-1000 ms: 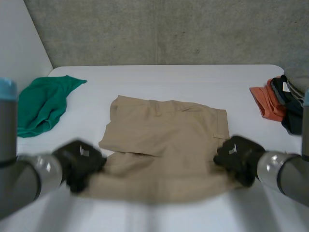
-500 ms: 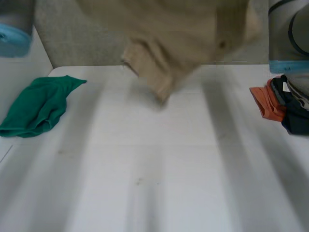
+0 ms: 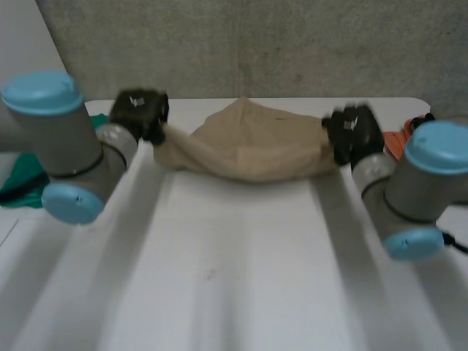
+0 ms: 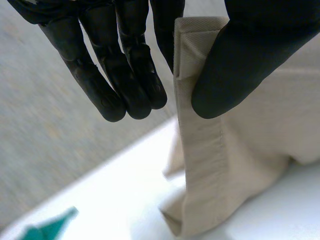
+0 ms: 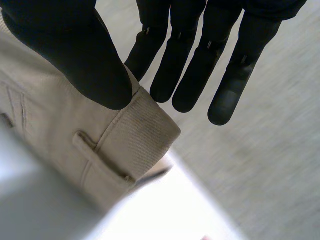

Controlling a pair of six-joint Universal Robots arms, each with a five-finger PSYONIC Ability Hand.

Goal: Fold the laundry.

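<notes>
As left hand [image 3: 137, 111] and right hand [image 3: 356, 131] each thumb-pinch one end, tan shorts [image 3: 248, 150] sag between them over tabletop [image 3: 234, 256]; likely stretched for laying flat.

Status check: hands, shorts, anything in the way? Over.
Left hand pinches tan shorts at one end, right hand at other. Shorts sag between. Green cloth beside left arm, not in the way.

One pair of tan shorts [image 3: 248, 150], one green garment [image 3: 14, 184], one orange garment [image 3: 395, 143] and one white table [image 3: 241, 278]. Two black hands: left hand [image 3: 139, 111] and right hand [image 3: 353, 131].
</notes>
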